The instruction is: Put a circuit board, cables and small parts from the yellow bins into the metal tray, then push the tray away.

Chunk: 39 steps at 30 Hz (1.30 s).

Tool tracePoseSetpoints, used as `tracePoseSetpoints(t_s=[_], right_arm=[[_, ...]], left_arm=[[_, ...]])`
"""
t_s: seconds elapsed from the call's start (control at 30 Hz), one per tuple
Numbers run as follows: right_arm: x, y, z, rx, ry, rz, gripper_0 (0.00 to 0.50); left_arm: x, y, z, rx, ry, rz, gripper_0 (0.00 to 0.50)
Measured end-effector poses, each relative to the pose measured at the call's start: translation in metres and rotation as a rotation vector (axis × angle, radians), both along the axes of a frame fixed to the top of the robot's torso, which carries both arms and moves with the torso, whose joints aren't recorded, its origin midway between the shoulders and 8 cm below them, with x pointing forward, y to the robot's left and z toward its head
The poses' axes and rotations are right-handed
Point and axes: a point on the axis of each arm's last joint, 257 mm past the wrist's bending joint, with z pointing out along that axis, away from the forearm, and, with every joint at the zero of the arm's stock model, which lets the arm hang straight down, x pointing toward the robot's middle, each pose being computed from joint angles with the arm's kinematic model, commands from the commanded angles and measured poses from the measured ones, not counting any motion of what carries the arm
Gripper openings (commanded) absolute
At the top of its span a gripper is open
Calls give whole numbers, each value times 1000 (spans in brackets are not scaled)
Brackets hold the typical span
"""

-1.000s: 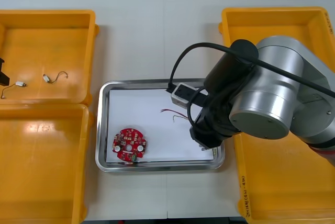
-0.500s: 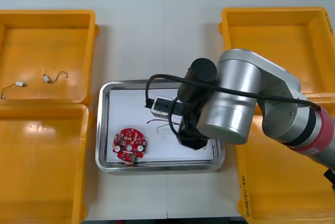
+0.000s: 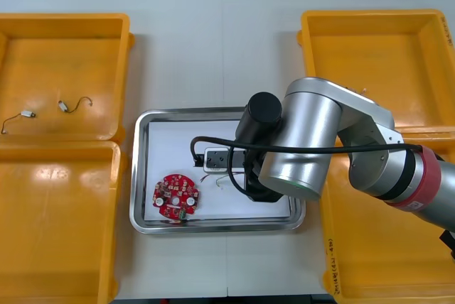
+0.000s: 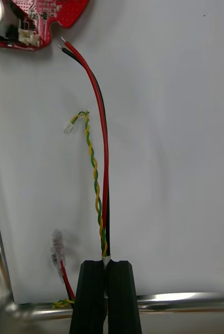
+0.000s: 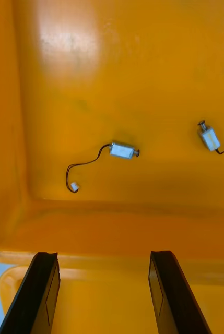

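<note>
Pinching the cables [image 4: 105, 156] partway along, the right claw [image 4: 107, 265] hangs over the metal tray [image 3: 170, 146] at mid-frame, strands running straight out toward the circuit board [image 3: 176, 195]. The left claw [image 5: 104, 255] hovers spread over the upper-left yellow bin [image 3: 71, 55].

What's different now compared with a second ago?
The right gripper, shut on the cables, swept left across the metal tray toward the red circuit board. The board, the tray and the two small metal parts in the far left yellow bin stayed put; the left gripper hangs open over that bin.
</note>
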Motion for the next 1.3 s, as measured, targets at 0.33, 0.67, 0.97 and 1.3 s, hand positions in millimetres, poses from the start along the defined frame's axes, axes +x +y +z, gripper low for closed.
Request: tracePoseSetpoints(t_s=[0.33,0.67,0.97,1.3], right_arm=[[-11,10,-27,-41,-21,84,0],[-12,16,-45,-48,10,74,0],[-16,22,-47,-43,13,88,302],[-17,22,-49,-48,14,92,500]], left_arm=[[28,-13,-11,23,-37,-37,500],[48,-16,-38,9,-52,-33,500],[59,-16,-55,21,-75,-53,500],[60,-6,-68,12,-77,-23,500]])
